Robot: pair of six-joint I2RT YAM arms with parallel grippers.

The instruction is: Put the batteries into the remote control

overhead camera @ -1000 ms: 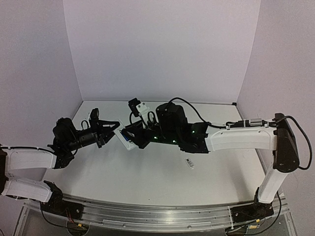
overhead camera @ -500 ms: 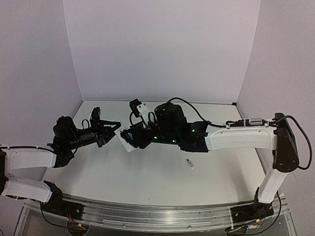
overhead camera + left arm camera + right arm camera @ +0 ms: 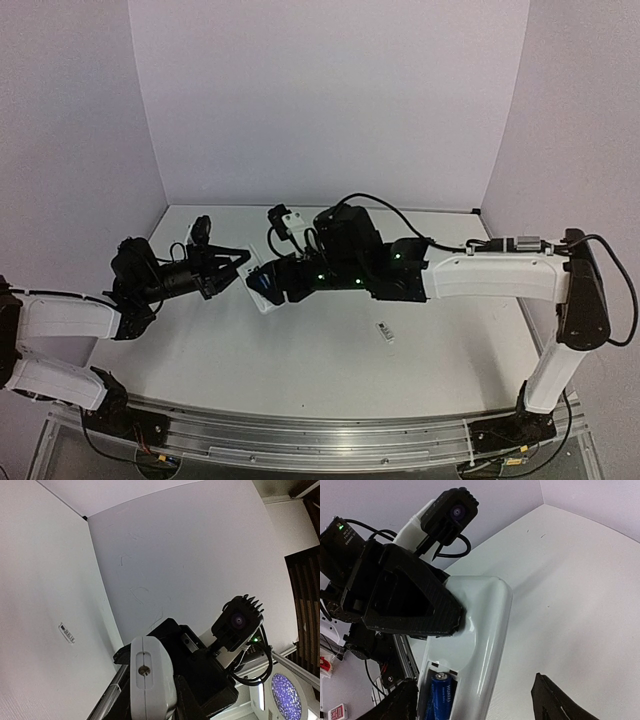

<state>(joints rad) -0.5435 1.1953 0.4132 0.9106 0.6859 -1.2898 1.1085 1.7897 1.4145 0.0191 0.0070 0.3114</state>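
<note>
Right wrist view: left pincer (image 3: 244, 264) is clamped on the remote control (image 3: 482, 625), tilted over the table (image 3: 580, 580). Right pincer (image 3: 475, 702) stands wide, empty. One battery (image 3: 438, 696) sits in the recess.

Table (image 3: 300, 350): white, matte top.
Back wall (image 3: 320, 100): 12 o'clock, pale lilac, plain.
Left wall (image 3: 60, 150), 9 o'clock, and right wall (image 3: 590, 120), 3 o'clock: same lilac.
Metal rail (image 3: 300, 437): along the table edge, 6 o'clock.
Round lamp (image 3: 292, 696): overhead, lit.

glossy plastic remote control (image 3: 485, 625), matt table (image 3: 580, 590)
</note>
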